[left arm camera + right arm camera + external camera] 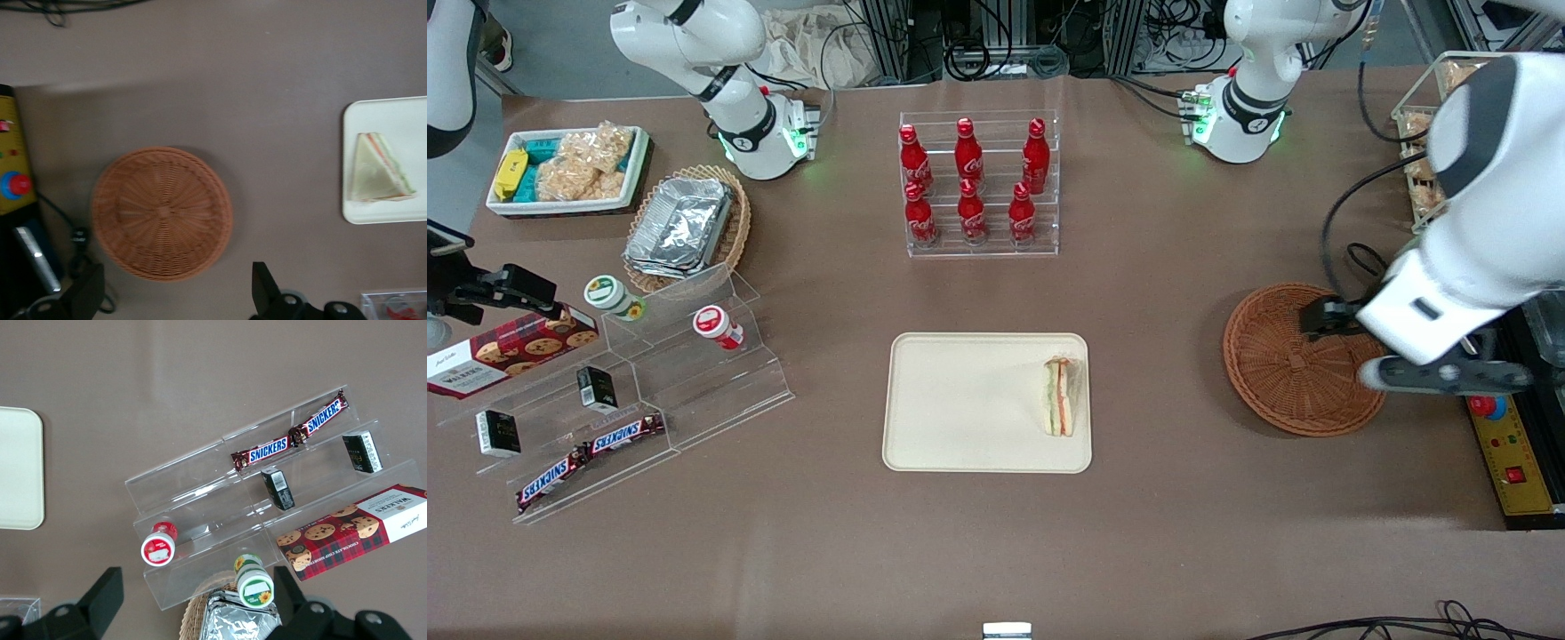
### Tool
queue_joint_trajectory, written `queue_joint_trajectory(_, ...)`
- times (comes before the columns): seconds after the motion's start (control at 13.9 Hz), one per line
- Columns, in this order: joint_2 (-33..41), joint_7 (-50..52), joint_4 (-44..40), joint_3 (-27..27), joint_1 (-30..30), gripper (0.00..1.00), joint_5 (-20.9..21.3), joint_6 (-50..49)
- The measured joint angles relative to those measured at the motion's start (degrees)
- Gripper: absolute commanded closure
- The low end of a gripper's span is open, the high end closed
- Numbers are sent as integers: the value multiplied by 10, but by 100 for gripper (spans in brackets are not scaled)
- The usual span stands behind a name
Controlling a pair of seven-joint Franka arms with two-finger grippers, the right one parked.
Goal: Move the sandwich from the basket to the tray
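Observation:
The sandwich [1061, 396] [377, 177], a pale triangular wedge with green and orange-red layers, lies on the cream tray [960, 404] [393, 120], near the tray edge closest to the working arm. The reddish-brown wicker basket [1294, 360] [162, 212] stands with nothing in it toward the working arm's end of the table. High above the basket's edge, my left gripper [175, 293] is open, its black fingers [263, 283] spread wide with nothing between them. In the front view the fingers show beneath the arm's white body.
An acrylic rack of red cola bottles [978, 182] stands farther from the front camera than the tray. A tiered acrylic stand with Snickers bars [591, 453], a cookie box, a foil-container basket [685, 227] and a white snack bin [565, 169] sit toward the parked arm's end. A yellow control box [1507, 453] lies beside the basket.

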State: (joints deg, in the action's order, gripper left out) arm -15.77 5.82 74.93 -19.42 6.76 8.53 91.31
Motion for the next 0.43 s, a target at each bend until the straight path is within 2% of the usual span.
queue_joint_trajectory(0.22, 23, -67, 3, 42, 2, 1, 0, -9)
queue_joint_trajectory(0.43, 31, -71, 8, 63, 2, 1, 0, -9)
